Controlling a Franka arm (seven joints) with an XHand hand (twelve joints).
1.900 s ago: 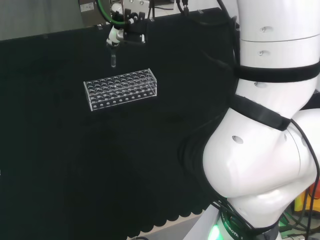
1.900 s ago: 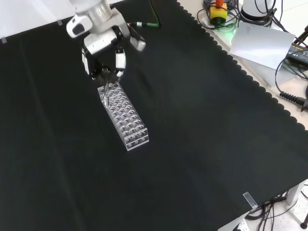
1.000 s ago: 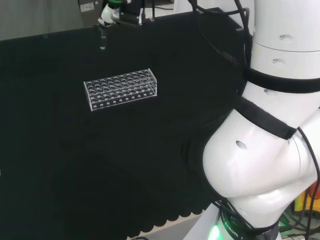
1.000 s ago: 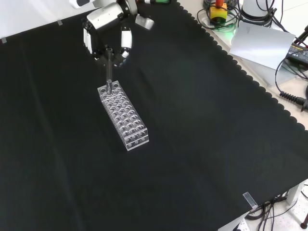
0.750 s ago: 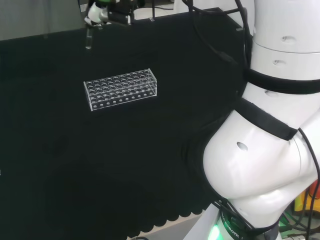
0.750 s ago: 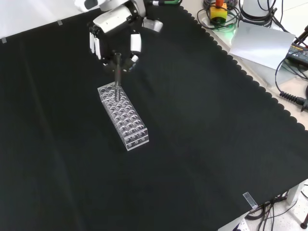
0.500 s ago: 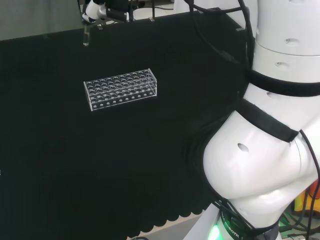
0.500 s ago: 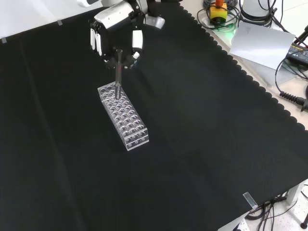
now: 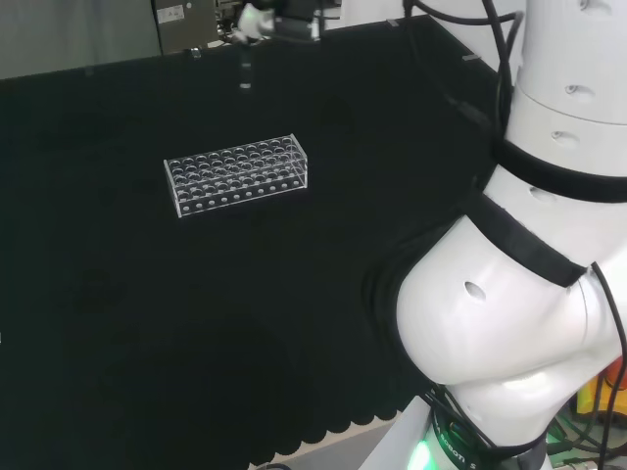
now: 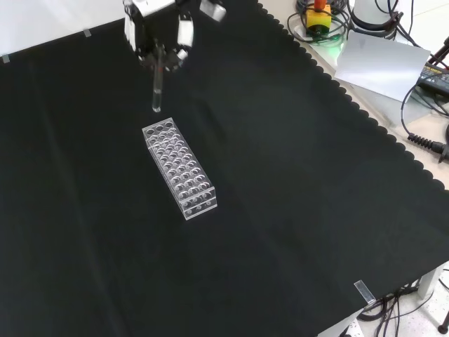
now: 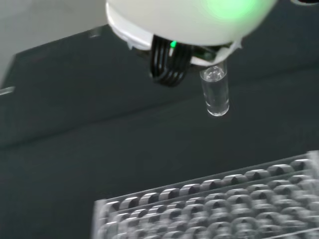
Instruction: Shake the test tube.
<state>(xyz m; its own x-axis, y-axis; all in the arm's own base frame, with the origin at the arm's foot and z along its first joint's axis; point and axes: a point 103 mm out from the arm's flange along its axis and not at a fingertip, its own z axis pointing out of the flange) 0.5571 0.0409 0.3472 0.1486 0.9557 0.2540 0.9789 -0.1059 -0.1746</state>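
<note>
High above the black cloth, the hand (image 10: 158, 27) has its fingers curled round the top of a clear test tube (image 10: 156, 88), which hangs down, nearly upright. The head view places the hand (image 9: 266, 17) at the top edge, with the tube (image 9: 245, 73) below it and beyond the rack. A clear plastic test tube rack (image 10: 179, 168) with several empty holes stands on the cloth, and the tube's tip hovers just off its far end. In the wrist view the tube (image 11: 215, 92) sticks out under the blurred white hand (image 11: 189, 20), above the rack (image 11: 214, 204).
The arm's own white links (image 9: 529, 294) stand at the right of the head view. Off the cloth's far right corner in the front view lie a yellow box (image 10: 319, 15), a grey sheet (image 10: 382, 62) and cables (image 10: 424, 144). Bare black cloth (image 10: 295, 210) surrounds the rack.
The hand has lifted the tube higher and swung it left, then back right in the head view. In the front view the tube's tip now hangs beyond the rack's end.
</note>
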